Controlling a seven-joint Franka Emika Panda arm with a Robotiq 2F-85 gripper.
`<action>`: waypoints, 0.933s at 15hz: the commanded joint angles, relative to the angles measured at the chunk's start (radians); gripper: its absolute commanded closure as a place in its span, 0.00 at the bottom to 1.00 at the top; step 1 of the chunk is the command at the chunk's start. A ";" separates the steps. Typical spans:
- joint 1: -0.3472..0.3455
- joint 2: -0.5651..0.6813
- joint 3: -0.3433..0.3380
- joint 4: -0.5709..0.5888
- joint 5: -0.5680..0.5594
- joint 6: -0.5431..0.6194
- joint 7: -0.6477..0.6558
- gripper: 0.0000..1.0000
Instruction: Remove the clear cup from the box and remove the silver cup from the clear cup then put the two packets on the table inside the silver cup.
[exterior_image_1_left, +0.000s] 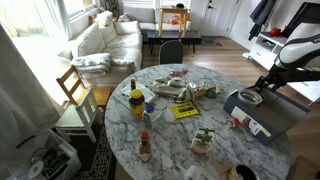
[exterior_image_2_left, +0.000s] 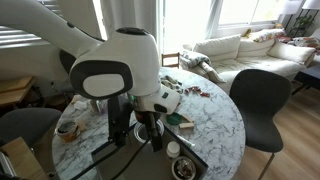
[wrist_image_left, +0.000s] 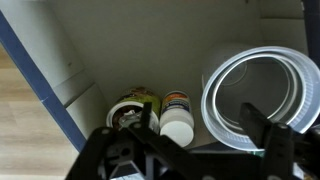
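Inside the blue-grey box (wrist_image_left: 120, 50), per wrist view: clear cup (wrist_image_left: 262, 92) stands upright at one side, rim up. Can't tell whether the silver cup sits in it. Just beside it are a white-capped bottle (wrist_image_left: 177, 122) & a small round tin-like item (wrist_image_left: 133, 108), close to the wall. Hand (wrist_image_left: 190, 135) hovers over the box, fingers spread wide, holding & touching nothing. Box rests near the rim of the marble surface (exterior_image_1_left: 170, 140).
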 joint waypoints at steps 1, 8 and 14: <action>-0.010 0.055 0.001 0.034 0.035 0.012 -0.043 0.13; -0.015 0.104 0.009 0.064 0.066 0.021 -0.066 0.80; -0.018 0.128 0.020 0.081 0.094 0.015 -0.097 1.00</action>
